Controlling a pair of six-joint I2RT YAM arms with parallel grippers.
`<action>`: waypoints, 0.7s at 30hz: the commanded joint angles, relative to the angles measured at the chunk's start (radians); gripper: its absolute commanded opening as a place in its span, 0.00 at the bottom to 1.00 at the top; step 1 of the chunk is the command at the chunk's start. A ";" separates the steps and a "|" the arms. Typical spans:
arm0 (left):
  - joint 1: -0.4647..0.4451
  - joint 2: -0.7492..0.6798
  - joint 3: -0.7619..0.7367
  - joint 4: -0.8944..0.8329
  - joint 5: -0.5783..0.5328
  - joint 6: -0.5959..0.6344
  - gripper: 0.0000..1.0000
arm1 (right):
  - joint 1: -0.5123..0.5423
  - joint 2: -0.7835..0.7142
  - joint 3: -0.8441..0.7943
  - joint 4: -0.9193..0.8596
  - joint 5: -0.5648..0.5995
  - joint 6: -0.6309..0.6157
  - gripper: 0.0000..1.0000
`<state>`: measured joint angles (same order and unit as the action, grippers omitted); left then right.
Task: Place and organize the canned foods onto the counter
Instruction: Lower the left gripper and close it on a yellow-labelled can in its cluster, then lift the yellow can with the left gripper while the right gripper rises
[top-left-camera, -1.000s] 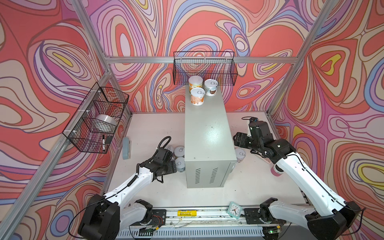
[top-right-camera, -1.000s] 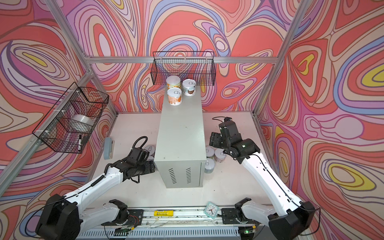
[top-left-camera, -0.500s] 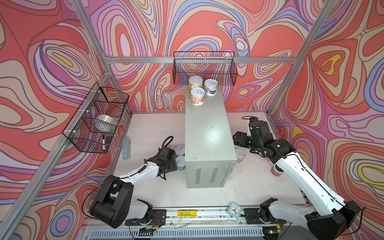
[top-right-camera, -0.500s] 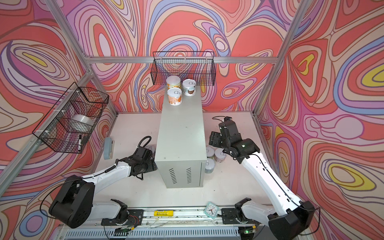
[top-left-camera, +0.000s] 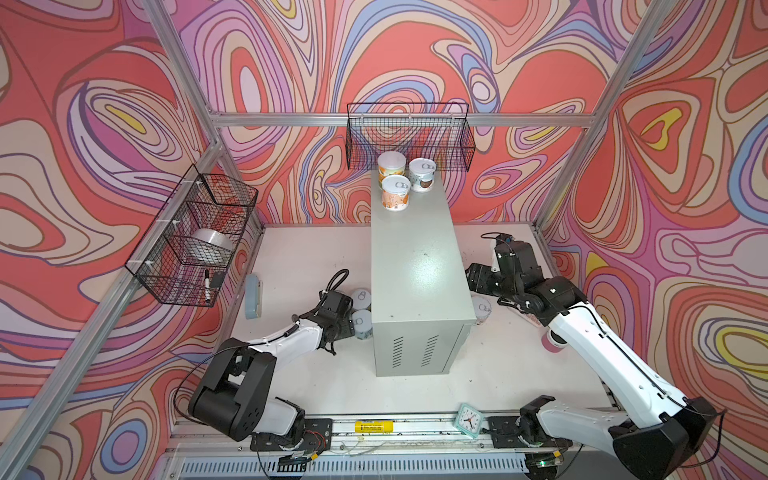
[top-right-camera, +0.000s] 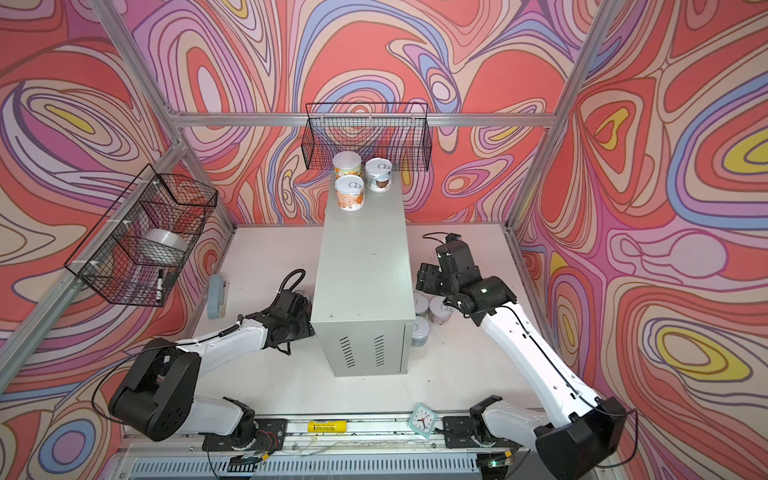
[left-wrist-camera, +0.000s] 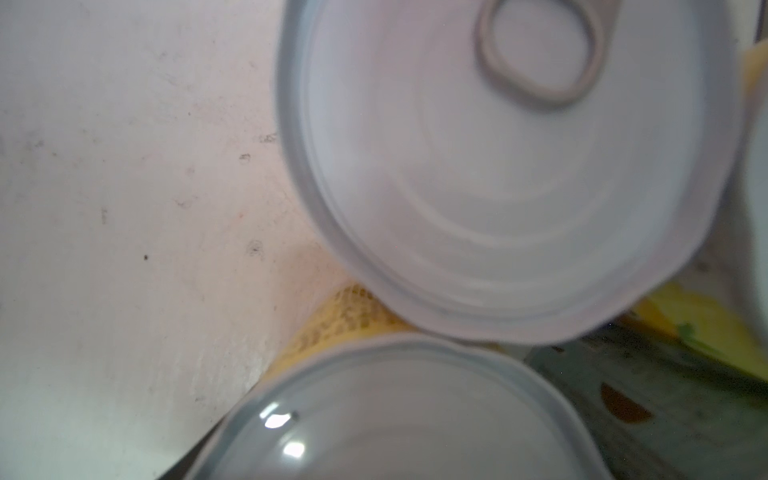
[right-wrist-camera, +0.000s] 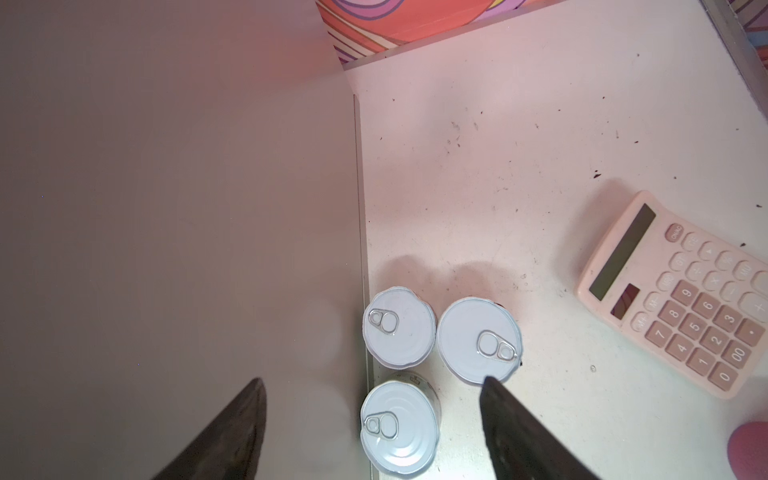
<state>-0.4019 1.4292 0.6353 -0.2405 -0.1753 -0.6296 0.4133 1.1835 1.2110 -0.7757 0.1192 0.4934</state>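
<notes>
Right jaws wide, empty, over the table beside three tins (right-wrist-camera: 398, 328); left jaws' state unclear, close among two tins (left-wrist-camera: 498, 174).

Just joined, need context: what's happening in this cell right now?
Two arms are working beside the grey metal counter. Three cans stand at its far end. The left gripper is down beside the left-side cans on the table; its jaws are hidden, so no grip can be confirmed. The right gripper hangs open over the three right-side cans on the table, holding nothing.
</notes>
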 joint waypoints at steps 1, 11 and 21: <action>-0.010 0.005 0.020 0.041 0.011 -0.007 0.63 | -0.003 0.001 -0.008 0.021 -0.016 0.012 0.83; -0.010 -0.115 0.046 -0.119 -0.035 0.023 0.00 | -0.004 -0.002 0.006 0.033 -0.038 0.015 0.83; -0.026 -0.366 0.216 -0.486 0.012 0.061 0.00 | -0.004 -0.009 0.055 -0.002 -0.042 -0.001 0.83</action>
<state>-0.4213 1.1339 0.7719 -0.5781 -0.1650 -0.5900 0.4133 1.1835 1.2217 -0.7635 0.0769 0.5022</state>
